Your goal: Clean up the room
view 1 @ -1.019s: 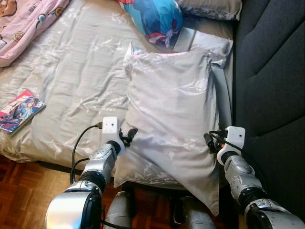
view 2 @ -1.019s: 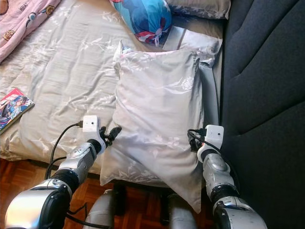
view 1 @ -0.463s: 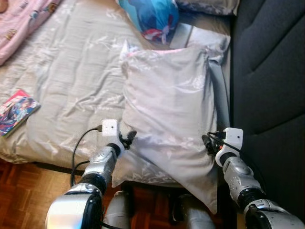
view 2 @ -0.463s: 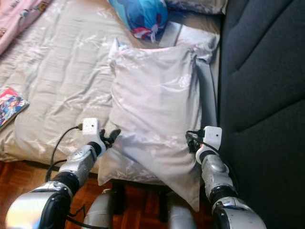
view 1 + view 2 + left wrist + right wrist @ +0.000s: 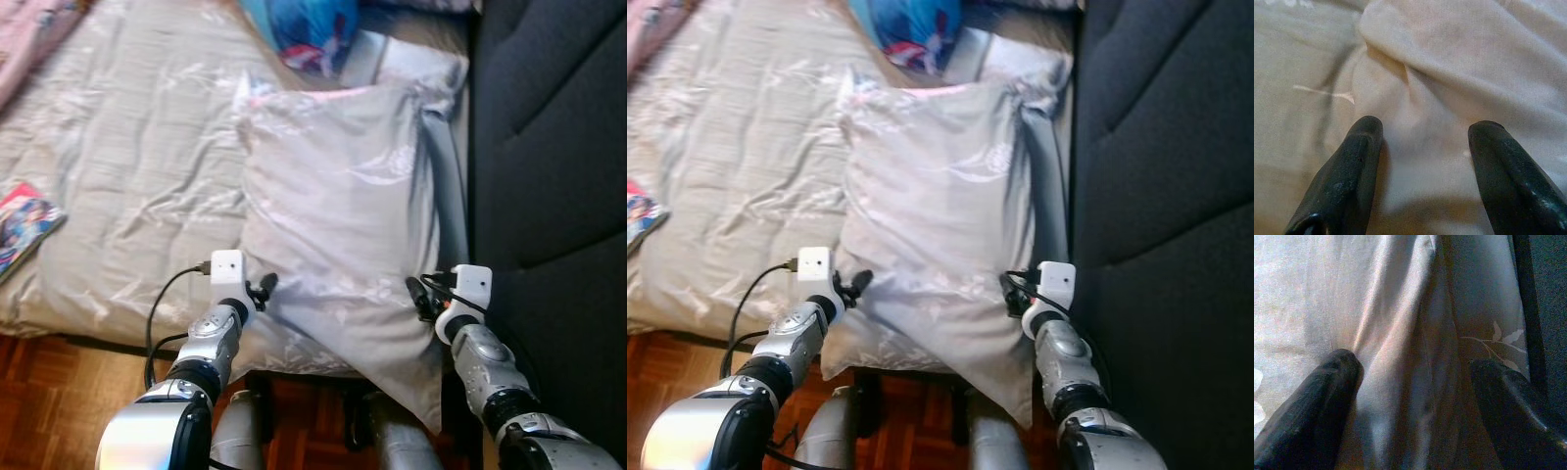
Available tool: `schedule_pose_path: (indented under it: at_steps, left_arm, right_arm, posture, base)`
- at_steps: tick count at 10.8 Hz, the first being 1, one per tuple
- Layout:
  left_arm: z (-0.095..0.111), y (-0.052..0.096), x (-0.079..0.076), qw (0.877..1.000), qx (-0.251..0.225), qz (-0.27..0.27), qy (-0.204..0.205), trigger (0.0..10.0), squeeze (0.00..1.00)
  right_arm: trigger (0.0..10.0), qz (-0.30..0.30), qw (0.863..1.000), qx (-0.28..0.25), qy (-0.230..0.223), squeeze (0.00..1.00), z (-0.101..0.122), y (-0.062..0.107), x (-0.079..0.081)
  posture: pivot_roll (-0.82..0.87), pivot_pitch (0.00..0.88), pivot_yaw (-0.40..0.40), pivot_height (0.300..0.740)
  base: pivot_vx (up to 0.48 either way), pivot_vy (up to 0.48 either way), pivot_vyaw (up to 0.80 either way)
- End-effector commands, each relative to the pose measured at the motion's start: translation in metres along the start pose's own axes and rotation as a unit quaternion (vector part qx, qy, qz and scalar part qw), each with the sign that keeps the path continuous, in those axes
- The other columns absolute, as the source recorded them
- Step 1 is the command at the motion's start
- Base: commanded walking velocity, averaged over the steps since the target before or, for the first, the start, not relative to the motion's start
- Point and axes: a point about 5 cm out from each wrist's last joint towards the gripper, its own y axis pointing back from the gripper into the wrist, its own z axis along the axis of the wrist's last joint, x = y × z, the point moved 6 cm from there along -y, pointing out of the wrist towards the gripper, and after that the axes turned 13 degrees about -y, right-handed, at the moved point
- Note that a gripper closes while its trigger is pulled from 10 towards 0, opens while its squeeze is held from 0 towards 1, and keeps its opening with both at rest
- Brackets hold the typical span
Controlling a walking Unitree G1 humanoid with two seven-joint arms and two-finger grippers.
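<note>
Pillow [image 5: 343,206] in the same place on the bed [image 5: 118,176] as before, lying between left gripper [image 5: 1422,147] and right gripper [image 5: 1415,382], both with fingers spread apart against its fabric.

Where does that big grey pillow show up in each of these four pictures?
Left eye view: grey pillow in the middle, between both grippers.
Right eye view: middle, slightly left.
Left wrist view: pale fabric beyond the open fingers.
Right wrist view: folds between the fingers.
Shared landmark: blue cushion.
</note>
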Motion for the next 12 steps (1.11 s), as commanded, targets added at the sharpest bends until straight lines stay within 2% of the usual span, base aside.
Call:
schedule_pose_path:
  at_steps: [1, 4, 6, 8, 9, 11, 12]
  left_arm:
    - [-0.025, 0.007, 0.007, 0.999, 0.032, 0.019, 0.008, 10.0, 0.00]
    - [-0.034, 0.012, 0.029, 0.997, 0.047, 0.068, 0.005, 10.0, 0.00]
    - [-0.048, 0.016, 0.022, 0.996, 0.067, 0.049, 0.031, 10.0, 0.00]
    - [-0.059, 0.019, 0.012, 0.991, 0.080, 0.023, 0.100, 10.0, 0.00]
    - [-0.067, 0.022, 0.009, 0.991, 0.095, 0.010, 0.089, 10.0, 0.00]
    - [-0.071, 0.024, 0.009, 0.992, 0.104, 0.007, 0.067, 10.0, 0.00]
    - [-0.071, 0.023, 0.008, 0.993, 0.103, 0.003, 0.064, 10.0, 0.00]
  right_arm:
    - [10.0, -0.009, 0.999, 0.037, -0.009, 0.00, -0.027, 0.007, -0.007]
    - [10.0, 0.018, 0.999, 0.029, -0.007, 0.00, -0.024, 0.006, 0.003]
    - [10.0, 0.021, 0.999, 0.033, -0.007, 0.00, -0.027, 0.007, 0.003]
    - [10.0, 0.028, 0.999, 0.033, -0.004, 0.00, -0.028, 0.009, 0.002]
    - [10.0, 0.031, 0.999, 0.035, -0.004, 0.00, -0.029, 0.009, 0.002]
    - [10.0, 0.034, 0.999, 0.040, -0.001, 0.00, -0.031, 0.010, 0.002]
    - [3.5, 0.038, 0.998, 0.042, -0.004, 0.00, -0.034, 0.011, 0.005]
  posture:
    - [-0.01, 0.583, -0.040, 0.714]
    - [-0.02, 0.586, -0.048, 0.714]
    - [-0.04, 0.592, -0.060, 0.714]
    - [-0.06, 0.602, -0.072, 0.714]
    - [-0.06, 0.603, -0.077, 0.714]
    - [-0.06, 0.605, -0.079, 0.714]
    - [-0.06, 0.606, -0.075, 0.714]
  base:
    - [0.000, 0.000, 0.00]
    - [0.000, 0.000, 0.00]
    - [0.000, 0.000, 0.00]
    - [0.000, 0.000, 0.00]
    - [0.000, 0.000, 0.00]
    - [0.000, 0.000, 0.00]
    - [0.000, 0.000, 0.00]
